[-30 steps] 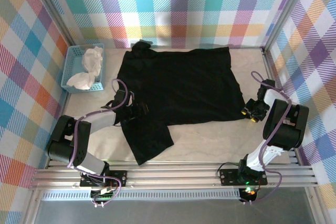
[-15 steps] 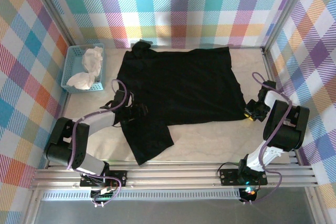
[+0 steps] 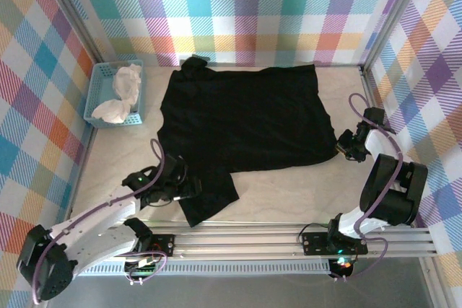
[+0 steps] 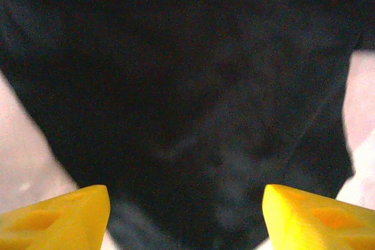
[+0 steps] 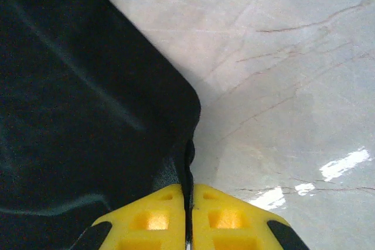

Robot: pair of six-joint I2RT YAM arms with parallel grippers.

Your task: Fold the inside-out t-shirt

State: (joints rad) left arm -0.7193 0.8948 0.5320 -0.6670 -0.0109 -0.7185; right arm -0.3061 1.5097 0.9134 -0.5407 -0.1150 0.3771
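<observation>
The black t-shirt (image 3: 242, 117) lies spread flat in the middle of the table (image 3: 289, 189); one narrower part reaches toward 7 o'clock. The right gripper (image 3: 341, 148) is at 3 o'clock of the t-shirt, at its near right corner; in the right wrist view its jaws are pressed together, pinching the cloth edge. The left gripper (image 3: 189, 187) is at 7 o'clock, over the narrower part; jaws spread wide, w/ black cloth below them; touching or not, I cannot tell. A blue basket (image 3: 97, 102) w/ a white cloth (image 3: 124, 88) inside stands at 10 o'clock, apart from the t-shirt.
</observation>
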